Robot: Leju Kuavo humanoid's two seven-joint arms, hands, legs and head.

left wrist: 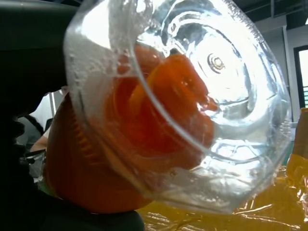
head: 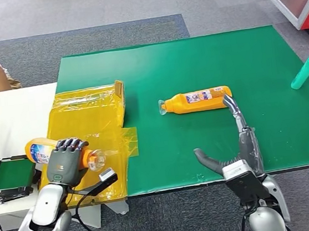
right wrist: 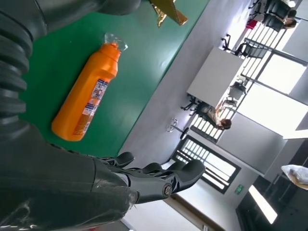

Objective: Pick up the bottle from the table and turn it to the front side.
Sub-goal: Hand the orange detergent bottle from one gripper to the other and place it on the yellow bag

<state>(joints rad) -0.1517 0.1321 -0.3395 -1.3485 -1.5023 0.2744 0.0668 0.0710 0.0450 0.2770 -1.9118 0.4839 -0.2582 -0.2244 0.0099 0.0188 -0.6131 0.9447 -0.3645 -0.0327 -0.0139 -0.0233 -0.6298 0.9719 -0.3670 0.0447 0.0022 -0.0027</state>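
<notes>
We see the left hand [head: 66,160] gripping an orange bottle [head: 39,151] over the yellow bag [head: 90,120] — clear cap [left wrist: 203,96] pointing toward the green mat [head: 222,57]. The right hand [head: 236,145] is spread and holds nothing — fingertips high above a second bottle [head: 197,100] lying on the mat.

Glossy orange plastic bottle [head: 197,100] on matt green mat [head: 222,57]; crinkled yellow film [head: 86,123].

An orange bottle [head: 196,100] with a clear cap lies on its side on the green mat [head: 239,61], label facing up.
</notes>
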